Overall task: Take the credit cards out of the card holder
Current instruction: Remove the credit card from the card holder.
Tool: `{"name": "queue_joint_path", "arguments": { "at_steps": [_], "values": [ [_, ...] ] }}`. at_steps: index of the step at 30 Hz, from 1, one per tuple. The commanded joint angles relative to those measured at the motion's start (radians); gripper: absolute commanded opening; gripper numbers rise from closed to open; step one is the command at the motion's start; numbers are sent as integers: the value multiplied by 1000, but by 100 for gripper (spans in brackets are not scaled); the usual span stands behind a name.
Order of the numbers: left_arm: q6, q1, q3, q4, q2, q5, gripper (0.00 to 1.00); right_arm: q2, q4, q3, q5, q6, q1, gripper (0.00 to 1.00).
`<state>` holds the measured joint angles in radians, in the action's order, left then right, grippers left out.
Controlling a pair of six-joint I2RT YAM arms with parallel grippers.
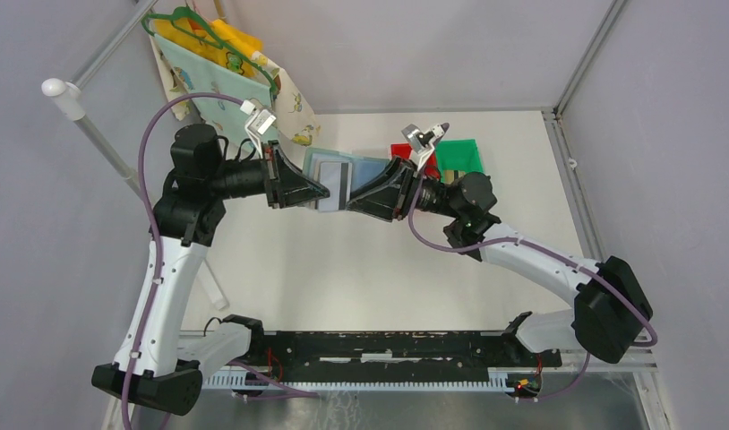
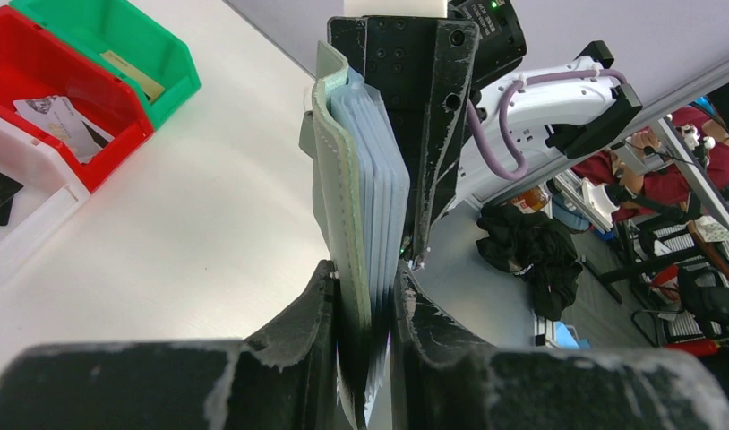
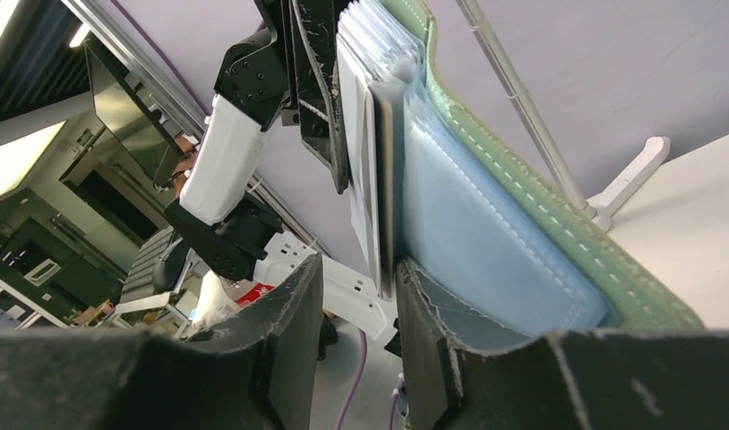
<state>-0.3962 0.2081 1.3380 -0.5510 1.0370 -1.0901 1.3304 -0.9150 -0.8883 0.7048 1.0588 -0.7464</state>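
Observation:
The card holder, grey-blue with clear pockets, hangs in the air between both grippers above the table's far middle. My left gripper is shut on its left end; in the left wrist view the cover and pockets are pinched between the jaws. A grey credit card with a dark stripe shows in a pocket. My right gripper is at the holder's right end. In the right wrist view its jaws stand apart around the card's lower edge, which lies against the right finger.
A red bin and a green bin stand behind the right gripper. In the left wrist view the green bin holds a tan card, the red bin a grey card. A white bin adjoins. A hanger with cloth is back left.

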Motion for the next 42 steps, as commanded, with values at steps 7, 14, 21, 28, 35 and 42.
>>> {"name": "queue_joint_path", "arguments": {
  "at_steps": [7, 14, 21, 28, 35, 42],
  "values": [
    [-20, 5, 40, 22, 9, -39, 20, 92, -245, -39, -65, 168, -18, 14],
    [-50, 5, 44, 29, 25, -115, 50, 122, -358, -13, -96, 213, -37, 0],
    [-56, 5, 17, 55, 12, -118, 51, 123, -351, -23, -105, 185, -64, 0],
    [-46, 5, 37, 52, 13, -133, 27, 75, -298, 31, -151, 126, -61, 0],
    [-48, 1, 62, 42, 22, -150, 33, 30, -325, 110, -161, 125, -46, 0],
    [-68, 0, 65, 46, 24, -155, 43, 27, -335, 106, -162, 129, -45, 0]
  ]
}}
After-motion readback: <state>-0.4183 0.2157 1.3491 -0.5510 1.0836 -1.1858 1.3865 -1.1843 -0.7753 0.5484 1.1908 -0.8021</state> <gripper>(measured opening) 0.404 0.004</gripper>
